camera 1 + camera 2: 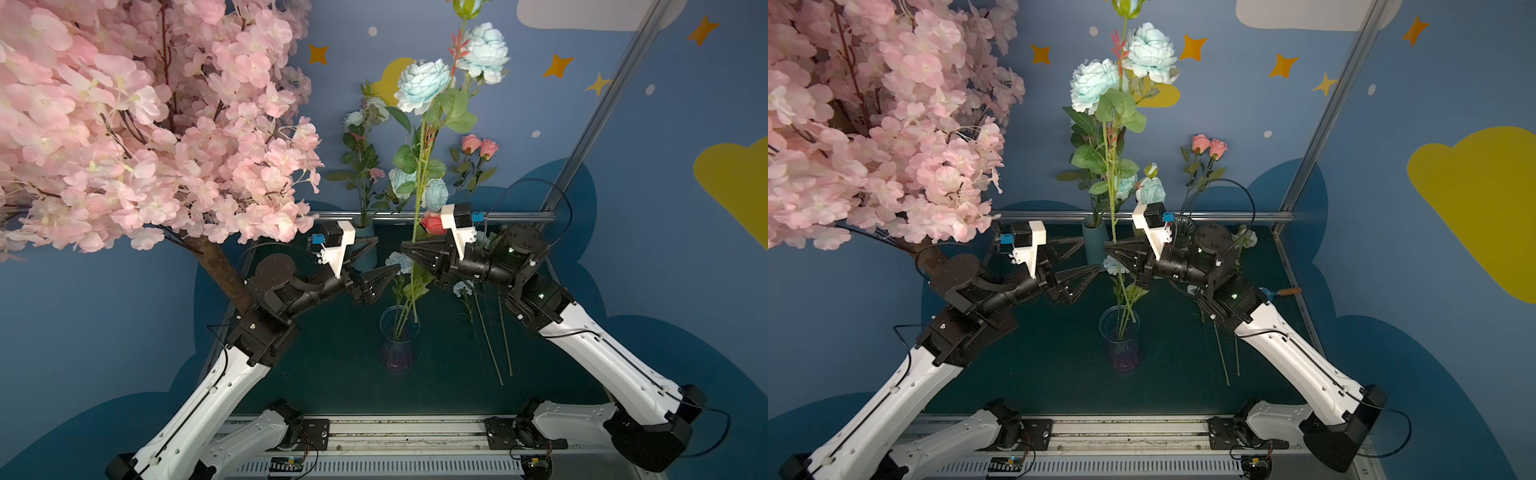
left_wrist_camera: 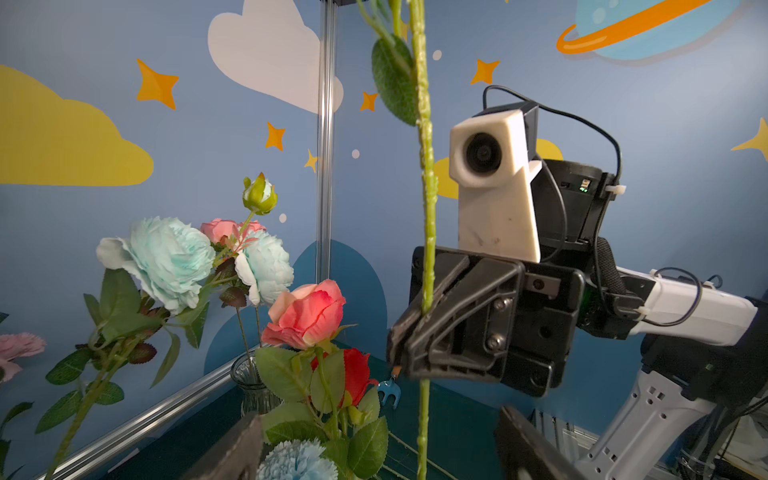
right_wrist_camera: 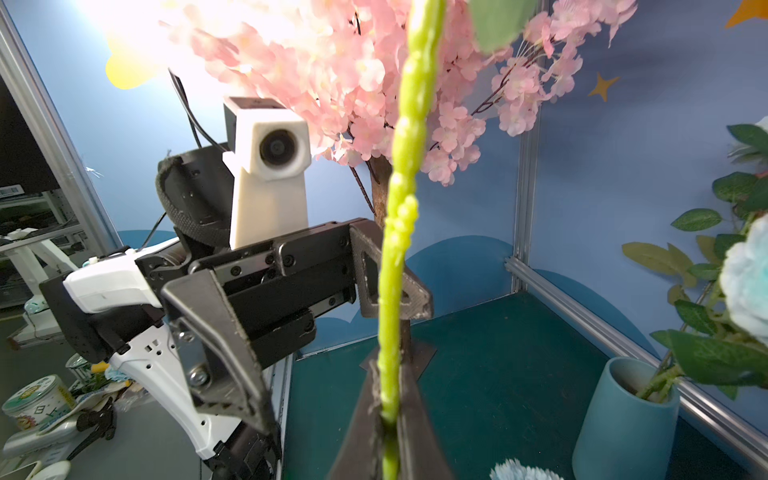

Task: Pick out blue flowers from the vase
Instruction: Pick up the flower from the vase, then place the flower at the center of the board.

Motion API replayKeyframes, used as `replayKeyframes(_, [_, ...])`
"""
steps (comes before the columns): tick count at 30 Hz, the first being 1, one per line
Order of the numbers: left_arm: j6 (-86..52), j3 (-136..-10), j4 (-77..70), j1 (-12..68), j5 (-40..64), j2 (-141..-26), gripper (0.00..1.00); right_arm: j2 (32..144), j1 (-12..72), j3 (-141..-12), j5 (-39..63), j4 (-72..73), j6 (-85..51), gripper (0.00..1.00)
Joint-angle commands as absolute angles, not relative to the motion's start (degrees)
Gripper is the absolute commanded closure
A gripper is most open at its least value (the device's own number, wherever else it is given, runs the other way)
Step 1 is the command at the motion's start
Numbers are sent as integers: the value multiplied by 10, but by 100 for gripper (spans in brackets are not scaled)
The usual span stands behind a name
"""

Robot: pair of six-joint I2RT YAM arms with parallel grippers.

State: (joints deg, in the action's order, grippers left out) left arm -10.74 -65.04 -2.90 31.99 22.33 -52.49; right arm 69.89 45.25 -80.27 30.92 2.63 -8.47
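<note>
Right above the vase point(image 1: 397, 347), the right tool point(image 1: 404, 248) is pinched tight on the stem point(image 1: 419, 187) of the tall blue flower point(image 1: 422, 85). The left tool point(image 1: 386, 254) gapes wide just beside it, holding nothing. It looks light but top-heavy and bendy, so I'd grab the bare stalk low down, not the leaves or petals.

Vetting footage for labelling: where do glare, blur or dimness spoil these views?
Right wrist view: glare washes out some pink blossoms; the near green stem is soft. Left wrist view: its own fingertips blur. Both top views: sharp, though the table lies dim.
</note>
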Motion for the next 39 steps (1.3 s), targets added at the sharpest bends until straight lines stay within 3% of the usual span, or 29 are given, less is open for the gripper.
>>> replayKeyframes(1, [-124, -618, -43, 318, 175, -498, 13, 676, 455, -823, 291, 37, -84, 100])
replayKeyframes(8, [-127, -492, -36, 318, 61, -429, 14, 661, 455, -829, 270, 38, -103, 100])
replayKeyframes(14, [-127, -456, -32, 317, 24, -463, 14, 621, 453, -830, 215, -26, -87, 100])
replayKeyframes(21, [-111, -442, -50, 315, -5, -475, 14, 512, 427, -714, 101, -78, -95, 100])
replayKeyframes(33, [-127, -412, -100, 304, -22, -487, 14, 404, 312, -635, -41, -261, -109, 100])
replayKeyframes(39, [-123, -412, -90, 298, -24, -490, 14, 426, 228, -604, -50, -355, -117, 100])
